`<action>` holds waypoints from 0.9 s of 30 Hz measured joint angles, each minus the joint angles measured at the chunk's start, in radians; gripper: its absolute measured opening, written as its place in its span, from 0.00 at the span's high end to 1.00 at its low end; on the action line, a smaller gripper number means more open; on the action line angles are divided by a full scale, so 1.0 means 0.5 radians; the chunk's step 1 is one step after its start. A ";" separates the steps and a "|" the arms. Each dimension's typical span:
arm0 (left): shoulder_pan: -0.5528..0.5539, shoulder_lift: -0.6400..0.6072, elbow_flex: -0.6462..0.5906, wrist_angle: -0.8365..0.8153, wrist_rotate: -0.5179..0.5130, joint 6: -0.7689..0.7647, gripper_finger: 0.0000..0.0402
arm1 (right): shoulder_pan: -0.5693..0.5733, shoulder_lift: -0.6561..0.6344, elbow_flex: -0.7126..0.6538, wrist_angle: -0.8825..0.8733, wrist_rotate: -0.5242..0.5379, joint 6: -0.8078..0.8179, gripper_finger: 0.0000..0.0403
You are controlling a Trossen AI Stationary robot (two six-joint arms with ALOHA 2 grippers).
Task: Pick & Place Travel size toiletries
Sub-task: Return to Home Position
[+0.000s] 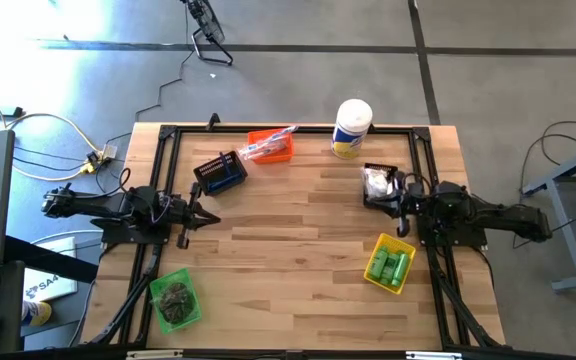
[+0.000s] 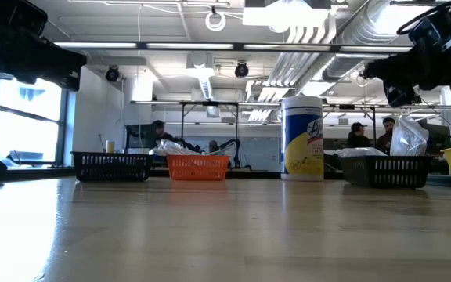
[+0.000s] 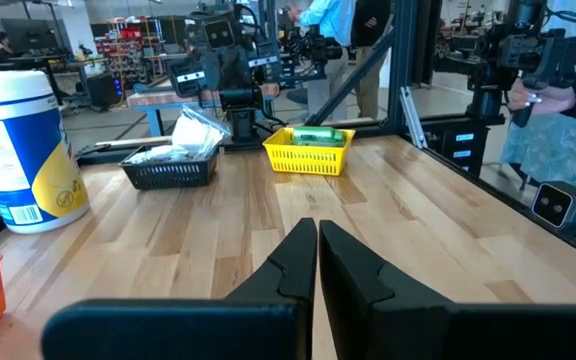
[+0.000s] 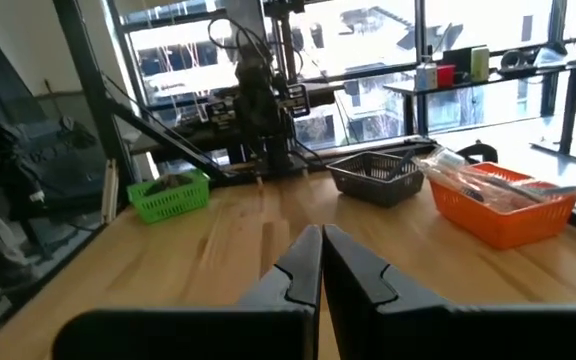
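The toiletries lie sorted in small bins. Green mini bottles fill the yellow bin (image 1: 389, 264). A bag of white puffs sits in the black bin (image 1: 379, 183). Clear-wrapped packets lie in the orange bin (image 1: 270, 146), and black sticks in the dark bin (image 1: 220, 173). Dark bundles sit in the green bin (image 1: 175, 297). My left gripper (image 1: 211, 217) (image 3: 318, 238) hovers shut over the table's left side and holds nothing. My right gripper (image 1: 373, 201) (image 4: 321, 243) is shut and empty, just beside the puff bin.
A tall white canister with a yellow label (image 1: 351, 127) (image 2: 302, 139) stands at the far edge. A black frame (image 1: 163, 180) runs along the table's sides. Bare wood (image 1: 298, 240) lies between the two arms. People stand in the room beyond the table.
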 joint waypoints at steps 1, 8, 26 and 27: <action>0.001 0.000 0.000 0.000 -0.001 0.000 0.97 | 0.000 0.005 0.000 -0.002 0.002 -0.037 0.99; 0.001 -0.001 0.000 0.000 -0.001 0.000 0.97 | 0.000 0.024 -0.002 -0.031 0.136 -0.062 0.99; 0.001 -0.001 0.000 0.000 -0.001 0.000 0.97 | 0.000 0.025 -0.005 -0.030 0.138 -0.058 0.99; 0.000 0.000 0.000 0.000 -0.001 0.000 0.97 | 0.000 0.025 -0.006 -0.030 0.138 -0.058 0.99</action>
